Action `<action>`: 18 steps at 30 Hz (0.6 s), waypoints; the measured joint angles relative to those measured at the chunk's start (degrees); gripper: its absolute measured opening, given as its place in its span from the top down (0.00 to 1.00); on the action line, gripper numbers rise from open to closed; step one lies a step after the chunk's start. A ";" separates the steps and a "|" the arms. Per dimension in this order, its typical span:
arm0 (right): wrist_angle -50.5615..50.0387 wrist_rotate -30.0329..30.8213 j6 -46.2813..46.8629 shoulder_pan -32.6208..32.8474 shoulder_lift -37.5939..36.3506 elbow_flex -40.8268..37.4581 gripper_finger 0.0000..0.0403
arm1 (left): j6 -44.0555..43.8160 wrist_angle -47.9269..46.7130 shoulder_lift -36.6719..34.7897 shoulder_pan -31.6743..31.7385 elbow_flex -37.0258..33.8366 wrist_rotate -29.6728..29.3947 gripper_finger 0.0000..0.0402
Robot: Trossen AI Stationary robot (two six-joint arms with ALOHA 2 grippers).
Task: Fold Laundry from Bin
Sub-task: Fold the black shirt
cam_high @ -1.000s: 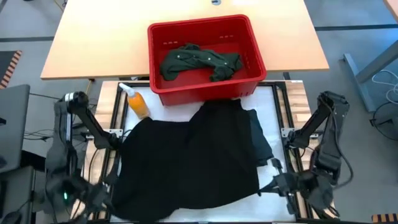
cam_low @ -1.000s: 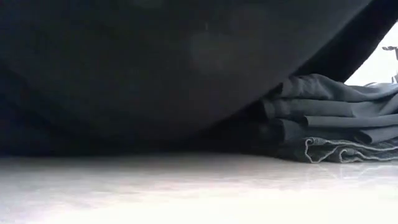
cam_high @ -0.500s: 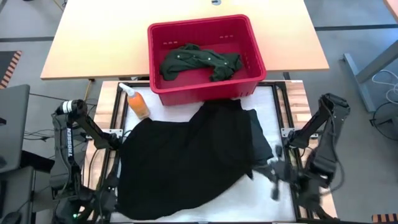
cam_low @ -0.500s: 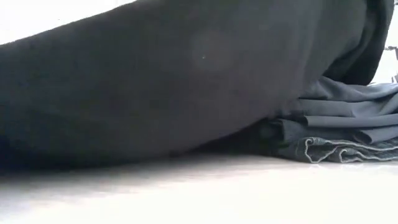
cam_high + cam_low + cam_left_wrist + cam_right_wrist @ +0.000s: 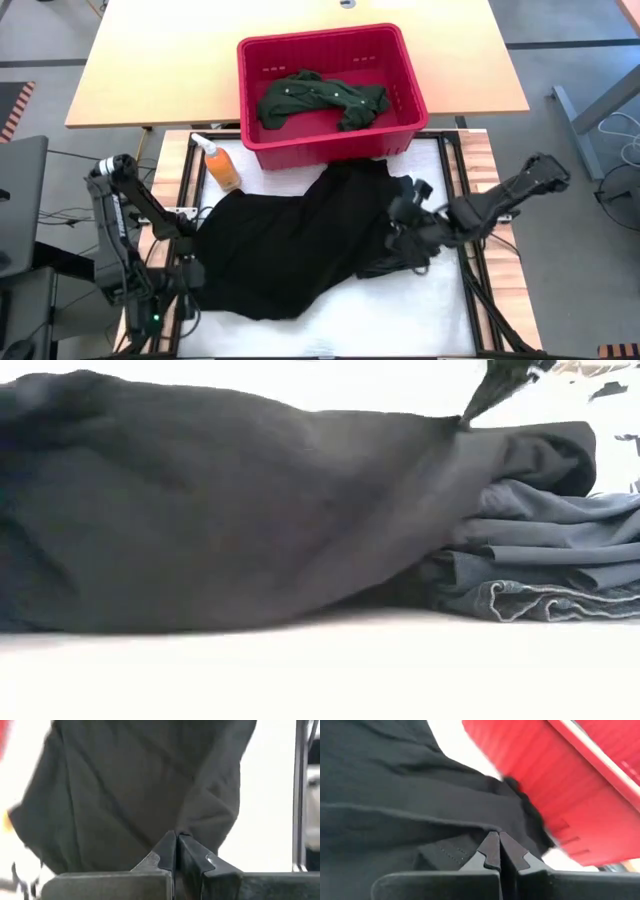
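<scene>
A black garment [image 5: 300,250] lies spread on the white table top, its right part draped over folded navy jeans [image 5: 545,570]. My left gripper [image 5: 192,272] is shut on the garment's near left part and also shows in the left wrist view [image 5: 177,836]. My right gripper [image 5: 400,242] is shut on the garment's right part, over the jeans, and also shows in the right wrist view [image 5: 495,837]. The red bin [image 5: 405,60] stands at the far side with a dark green shirt [image 5: 320,100] lying inside it. My left gripper pinches a fold of the black cloth [image 5: 186,822] between its two shut fingers at the garment's near left edge. The cloth runs away from the fingertips in creases toward the far side. My right gripper pinches a stitched hem edge of the black garment [image 5: 470,845] between its two shut fingers, coming from the table's right side. The held part is raised, and the cloth slopes down from it [image 5: 465,420] to the table.
An orange bottle [image 5: 218,163] stands on the table left of the bin, just beyond the garment's far left corner. Bare white table [image 5: 400,320] lies near the front edge. A wooden table [image 5: 150,70] stands behind the bin.
My right gripper has gone from the near right corner toward the far edge and the left, carrying the garment's near right corner over onto the jeans. My left gripper has gone toward the far edge. The garment's near edge has drawn back from the front edge and sunk lower.
</scene>
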 joint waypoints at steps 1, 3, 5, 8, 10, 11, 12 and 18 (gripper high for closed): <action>-0.30 -0.84 -0.91 -1.50 0.00 -0.28 0.97 | -1.68 -0.72 -0.27 -0.37 0.00 2.61 1.00; -0.17 -2.81 -2.55 -3.94 0.00 -0.78 0.97 | -3.90 -0.74 -0.76 -0.91 0.00 6.54 1.00; -0.98 -3.70 -3.26 -6.19 0.02 -0.86 0.97 | -4.57 0.08 -0.95 -0.92 0.00 9.87 1.00; -2.88 -3.78 -3.28 -8.98 0.00 -0.86 0.97 | -5.31 0.59 -0.97 -0.92 0.00 14.39 1.00; -5.17 -3.77 -2.72 -10.43 0.02 -0.86 0.97 | -6.00 -0.29 -0.99 -0.92 0.00 15.42 1.00; -6.03 -3.78 -1.95 -11.14 0.02 -0.86 0.97 | -6.19 -0.42 -0.99 -0.92 0.00 15.51 1.00; -6.64 -3.75 -1.40 -11.77 0.00 -0.86 0.97 | -6.20 -0.60 -0.99 -0.92 0.00 15.47 1.00; -7.18 -3.73 -0.92 -13.18 0.00 -0.86 0.97 | -6.92 -3.22 -0.99 -0.90 0.00 16.23 1.00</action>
